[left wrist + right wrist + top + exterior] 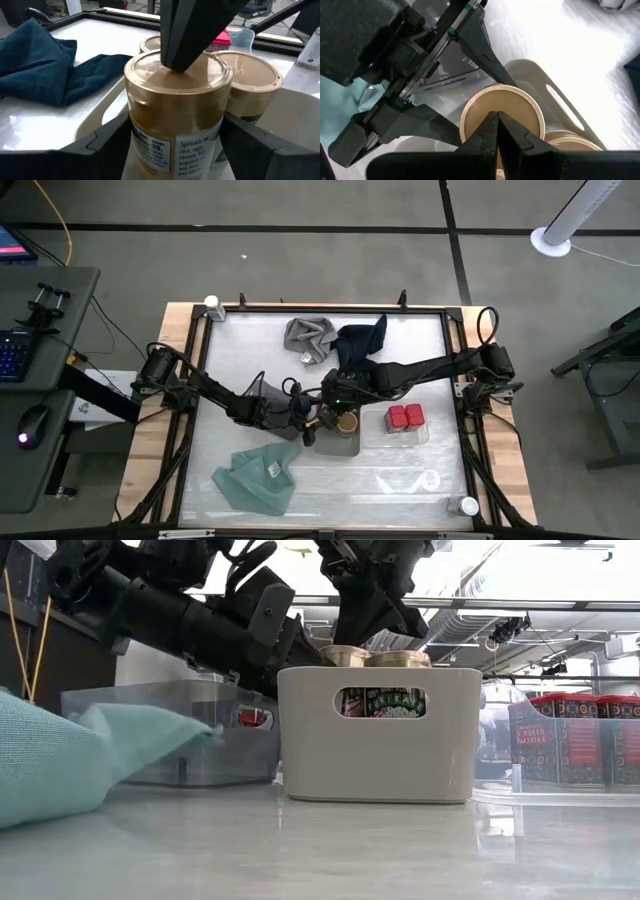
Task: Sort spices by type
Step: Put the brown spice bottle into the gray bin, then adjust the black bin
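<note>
Three tan-topped jars stand together in the grey tray [340, 444]. My left gripper [175, 137] is open around the nearest one [177, 100], and my right gripper [497, 120], shut, rests on its lid. The other two tan tops [255, 77] [149, 42] are just behind it. Two red boxy jars [405, 417] sit in a clear tray [420, 435] to the right. One white-capped jar [213, 305] stands at the table's far left corner and another [468, 505] at its near right corner. My left gripper is open around the jar's body just below the lid, one finger [100, 145] on each side, coming level from the table's left. The jar is upright inside the grey tray; its base is hidden. My right gripper presses its shut fingertips [182, 55] down on the jar's lid [512, 102] from above.
A teal cloth [255, 478] lies near the front left. Grey [310, 335] and navy [362, 342] cloths lie toward the far edge. A translucent tray [170, 730] stands left of the grey one, under my left arm. A raised frame [320, 308] rims the table.
</note>
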Action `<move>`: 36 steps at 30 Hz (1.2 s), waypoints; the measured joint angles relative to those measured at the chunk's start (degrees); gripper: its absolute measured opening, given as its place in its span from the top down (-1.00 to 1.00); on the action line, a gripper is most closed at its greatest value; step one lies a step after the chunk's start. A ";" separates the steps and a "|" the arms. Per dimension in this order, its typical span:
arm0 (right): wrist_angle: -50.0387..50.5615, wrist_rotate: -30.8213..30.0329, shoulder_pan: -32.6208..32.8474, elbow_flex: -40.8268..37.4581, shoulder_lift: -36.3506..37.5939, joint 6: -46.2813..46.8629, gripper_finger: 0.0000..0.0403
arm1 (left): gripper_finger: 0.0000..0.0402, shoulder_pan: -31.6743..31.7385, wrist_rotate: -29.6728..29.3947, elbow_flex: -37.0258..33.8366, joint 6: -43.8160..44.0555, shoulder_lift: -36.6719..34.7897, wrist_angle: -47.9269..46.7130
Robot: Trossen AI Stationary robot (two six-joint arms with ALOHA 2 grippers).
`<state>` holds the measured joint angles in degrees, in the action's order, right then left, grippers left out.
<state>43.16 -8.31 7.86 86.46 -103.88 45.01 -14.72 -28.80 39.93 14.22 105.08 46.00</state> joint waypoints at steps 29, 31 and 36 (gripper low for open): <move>0.41 1.27 0.03 0.04 0.00 -0.04 1.00 | -0.83 1.27 8.20 0.03 -1.32 -0.23 0.75; 0.41 1.27 0.04 0.04 0.00 -0.04 1.00 | -0.87 1.27 8.21 0.03 -1.61 -0.82 0.68; 0.41 1.27 0.04 0.04 0.22 -2.18 1.00 | -0.88 1.27 8.17 0.03 -7.51 -5.11 -0.22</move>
<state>43.57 -7.05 7.90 86.50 -103.65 42.83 -13.45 -20.62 39.97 6.71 99.97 45.78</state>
